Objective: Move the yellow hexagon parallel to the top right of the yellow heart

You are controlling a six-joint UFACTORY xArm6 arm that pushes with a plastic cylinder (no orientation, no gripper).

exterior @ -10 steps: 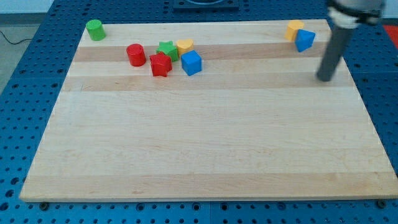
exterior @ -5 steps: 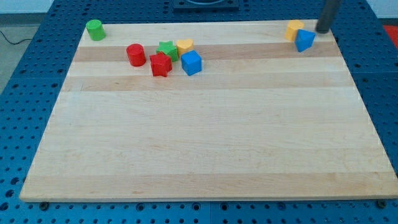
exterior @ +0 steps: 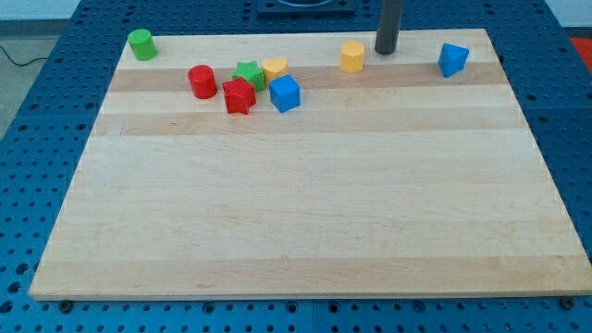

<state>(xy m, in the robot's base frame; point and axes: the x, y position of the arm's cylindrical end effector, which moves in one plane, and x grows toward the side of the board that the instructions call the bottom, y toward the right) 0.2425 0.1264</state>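
The yellow hexagon [exterior: 352, 55] lies near the board's top edge, right of the middle. My tip [exterior: 385, 50] stands just to its right, very close to it. The yellow heart [exterior: 275, 67] sits to the left in a cluster, about 85 px left of the hexagon and slightly lower. The heart touches a green star [exterior: 248, 73] on its left and a blue cube [exterior: 285, 93] below it.
A red star-like block [exterior: 239, 95] and a red cylinder [exterior: 202, 81] complete the cluster. A green cylinder [exterior: 141, 43] stands at the top left corner. A blue block [exterior: 452, 59] lies near the top right. The wooden board [exterior: 305, 213] rests on a blue pegboard.
My tip swung from the right edge up to the top right corner, then swept left along the top. The yellow hexagon slid left about 95 px, away from the blue block.
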